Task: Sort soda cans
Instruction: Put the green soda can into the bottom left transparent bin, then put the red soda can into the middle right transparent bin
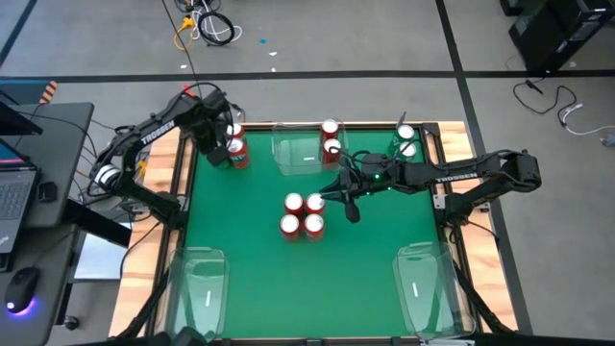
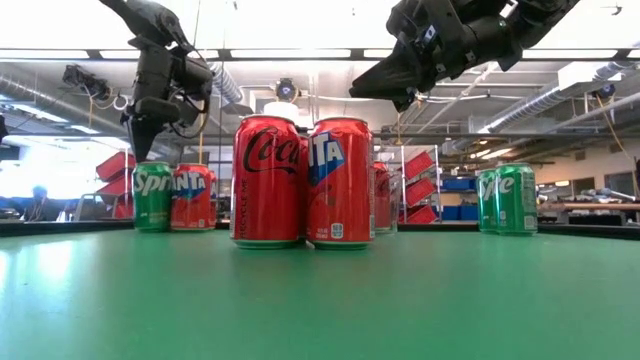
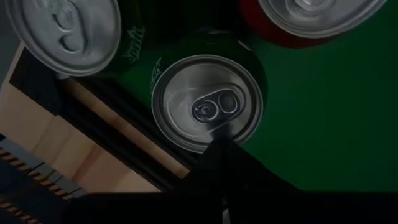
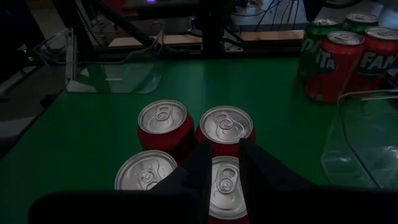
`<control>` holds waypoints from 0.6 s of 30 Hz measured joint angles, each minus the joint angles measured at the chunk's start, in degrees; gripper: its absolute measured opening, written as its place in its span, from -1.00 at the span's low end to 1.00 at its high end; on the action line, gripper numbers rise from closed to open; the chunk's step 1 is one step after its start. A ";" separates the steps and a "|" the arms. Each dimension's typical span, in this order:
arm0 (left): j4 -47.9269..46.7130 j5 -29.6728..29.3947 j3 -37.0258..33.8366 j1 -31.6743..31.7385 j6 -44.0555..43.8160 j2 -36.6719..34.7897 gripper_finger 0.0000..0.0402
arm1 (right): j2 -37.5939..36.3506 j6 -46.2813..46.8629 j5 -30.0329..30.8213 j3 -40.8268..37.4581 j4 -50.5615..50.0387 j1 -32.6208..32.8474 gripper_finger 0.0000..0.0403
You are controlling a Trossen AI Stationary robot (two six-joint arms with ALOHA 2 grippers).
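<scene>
Four red cans (image 1: 302, 214) stand in a tight square at the table's middle, large in the low view (image 2: 300, 180). My right gripper (image 1: 348, 204) hangs open just right of and above them (image 4: 225, 162), touching nothing. At the far left, green and red cans (image 1: 233, 149) stand together. My left gripper (image 1: 224, 142) hovers over them, shut, pointing down at a green can's top (image 3: 208, 102). In the low view it (image 2: 138, 140) hangs just above the Sprite can (image 2: 152, 195). Two red cans (image 1: 331, 137) stand at the far tray, and two green cans (image 1: 406, 141) in the far right corner.
A clear tray (image 1: 298, 154) lies at the far middle. Two more clear trays sit at the near left (image 1: 200, 284) and near right (image 1: 423, 288) corners. A raised black rim (image 1: 452, 144) frames the green mat. Open mat lies between the middle cans and the near trays.
</scene>
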 joint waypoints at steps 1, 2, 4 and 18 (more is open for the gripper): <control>-0.28 0.00 -0.02 -0.17 0.00 0.00 -0.99 | 0.00 0.00 0.00 0.00 0.03 0.00 -0.66; -0.60 0.07 -0.04 -0.41 0.00 0.04 -0.99 | 0.00 -0.01 0.01 0.00 0.04 0.00 -0.66; -1.07 0.42 -0.07 -0.80 -0.01 0.04 -0.99 | 0.00 -0.02 0.01 0.00 0.04 0.00 -0.66; 1.08 -0.77 1.52 -1.18 -0.04 0.31 -1.00 | 0.00 -0.11 0.01 0.00 0.09 0.00 -0.67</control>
